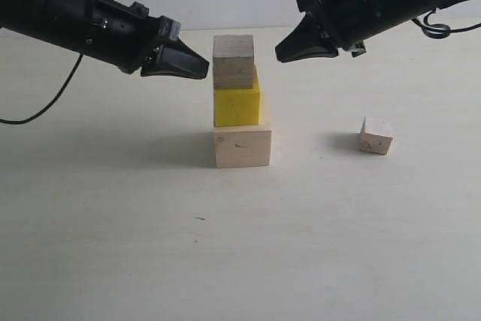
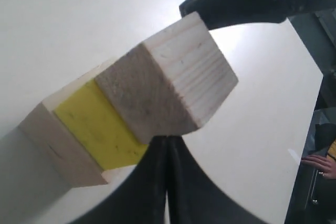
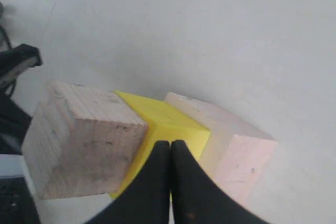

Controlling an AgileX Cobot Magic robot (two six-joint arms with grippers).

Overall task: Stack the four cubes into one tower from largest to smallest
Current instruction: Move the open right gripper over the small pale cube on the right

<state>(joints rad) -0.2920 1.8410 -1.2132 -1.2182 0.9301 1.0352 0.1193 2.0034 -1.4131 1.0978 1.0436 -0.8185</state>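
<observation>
A three-cube tower stands mid-table: the large pale wood cube (image 1: 242, 146) at the bottom, the yellow cube (image 1: 236, 103) on it, the smaller wood cube (image 1: 234, 61) on top. The smallest wood cube (image 1: 376, 135) lies alone on the table to the right. My left gripper (image 1: 201, 71) hovers shut just left of the top cube, holding nothing. My right gripper (image 1: 281, 53) hovers shut just right of the top cube, also holding nothing. The left wrist view shows the top cube (image 2: 168, 82), the yellow cube (image 2: 100, 127) and my gripper (image 2: 167, 139). The right wrist view shows the top cube (image 3: 79, 137), the yellow cube (image 3: 168, 124), the large cube (image 3: 236, 150) and my gripper (image 3: 170, 144).
The pale table (image 1: 150, 246) stretches wide in front of the tower. A black cable (image 1: 45, 107) trails from the left arm over the table's left side. The right arm's cable (image 1: 440, 28) loops at the far right.
</observation>
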